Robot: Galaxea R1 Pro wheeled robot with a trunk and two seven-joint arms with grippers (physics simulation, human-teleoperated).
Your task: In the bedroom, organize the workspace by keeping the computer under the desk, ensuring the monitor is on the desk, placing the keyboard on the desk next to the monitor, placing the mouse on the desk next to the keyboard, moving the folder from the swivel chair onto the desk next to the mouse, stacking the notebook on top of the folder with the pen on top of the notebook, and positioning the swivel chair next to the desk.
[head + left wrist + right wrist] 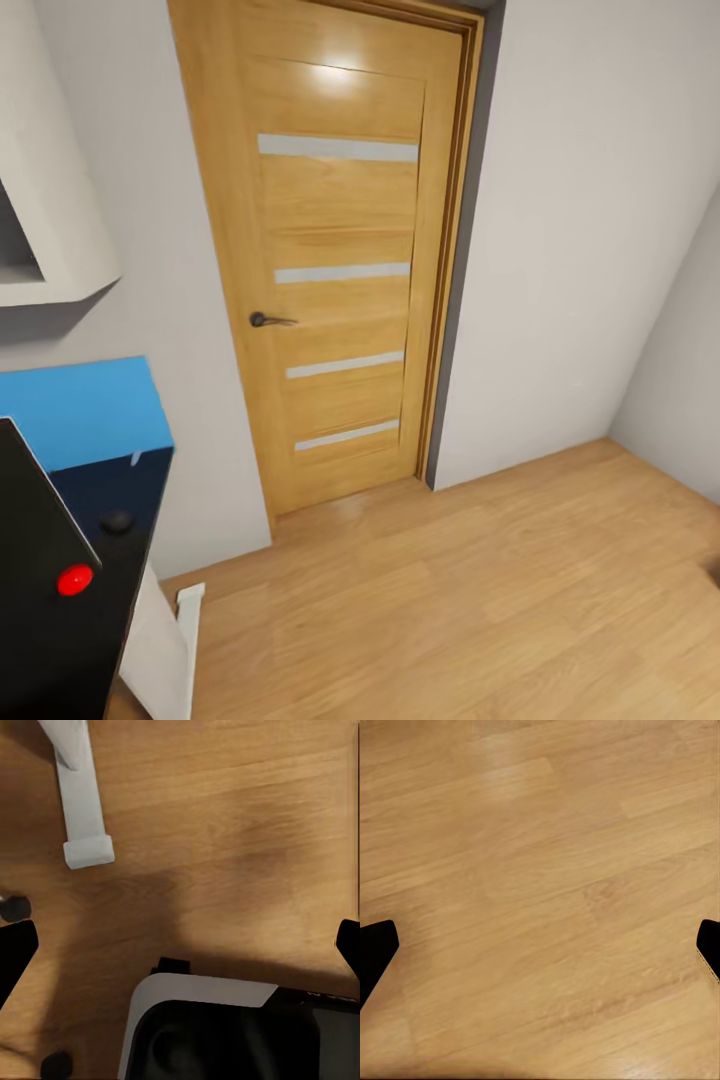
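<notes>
At the lower left of the head view is the corner of the desk [95, 485], black-topped with a blue back panel [80, 410]. The monitor [40, 570], a black slab with a red dot, stands on it nearest the camera. A small dark mouse [116, 521] lies on the desk top beyond the monitor. A tiny white stick, possibly the pen [135, 458], sits by the blue panel. My left gripper [180, 945] hangs open over the floor near the desk's white leg foot [82, 802]. My right gripper [540, 945] is open above bare wood floor.
A closed light-wood door [340, 260] with a dark handle [268, 320] faces me between white walls. A white wall shelf [50, 250] hangs at upper left. Wood floor [480, 600] spreads to the right. My own base [225, 1035] shows in the left wrist view.
</notes>
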